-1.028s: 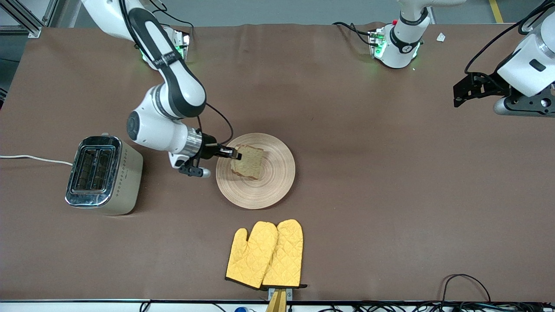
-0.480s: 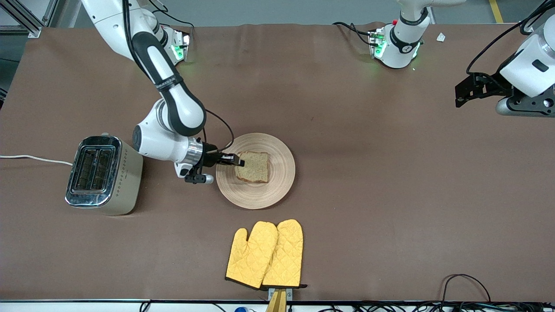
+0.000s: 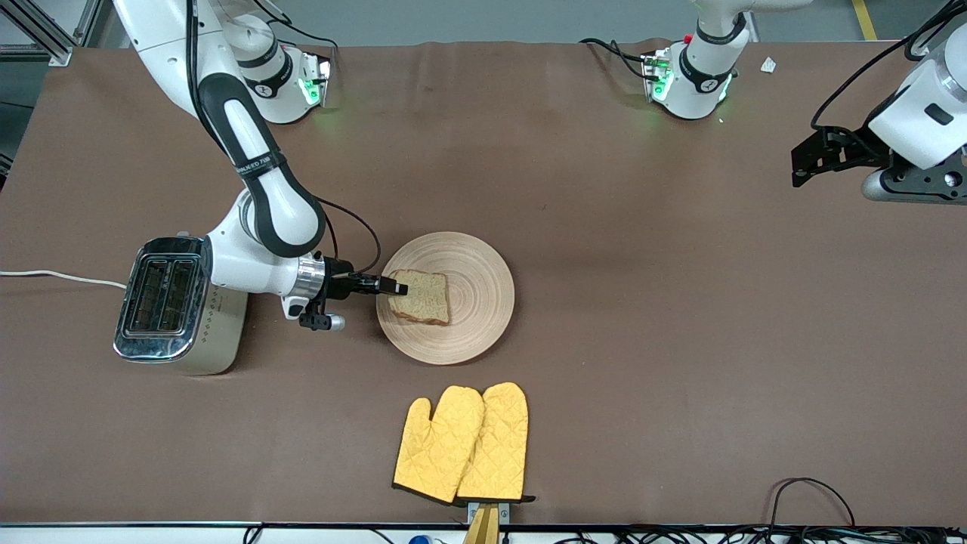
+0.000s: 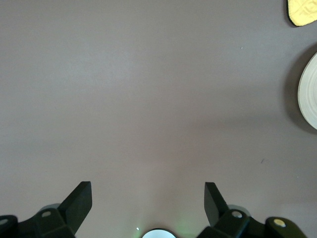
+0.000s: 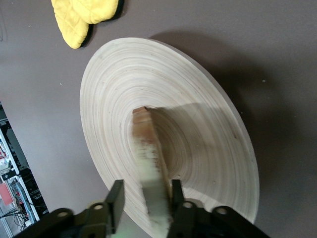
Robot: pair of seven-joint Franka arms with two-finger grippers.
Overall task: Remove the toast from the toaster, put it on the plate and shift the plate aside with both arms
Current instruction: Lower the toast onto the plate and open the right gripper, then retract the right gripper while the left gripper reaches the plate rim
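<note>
Front view: the right gripper (image 3: 399, 288) reaches in low from the toaster (image 3: 177, 302) end, its tips at the edge of the toast (image 3: 421, 296). The toast is tilted up over the plate (image 3: 483, 332), off-centre, toward the rim on the toaster side. The plate sits mid-table (image 3: 642, 302), and the yellow mitts (image 3: 461, 446) are nearer the camera than it. Both toaster slots look empty. The left gripper (image 3: 797, 170) waits up in the air over the left arm's end of the table, well apart from everything.

Left wrist view: the left gripper (image 4: 148, 198) is spread wide with nothing between the fingers and only bare table below it. A sliver of the plate (image 4: 309, 94) and a mitt corner (image 4: 304, 10) show at the frame edge.

Right wrist view: the right gripper (image 5: 146, 198) straddles the toast (image 5: 148, 153) edge. The fingers (image 5: 117, 196) are partly apart, with a visible gap on one side, while the other finger looks to be against the crust. We read this as a loosened claw, no longer pinching. The plate (image 5: 198, 99) is under it, and the mitts (image 5: 81, 17) are near the frame corner.

Risks, as we judge them: if the right gripper pulls away while one finger is touching the crust, the slice may drag toward the rim or off it, since it sits near that rim already. A low exit could also catch the plate edge and shove the plate. For the two-arm move, uneven grips could tilt the plate, and the toast would slide.
</note>
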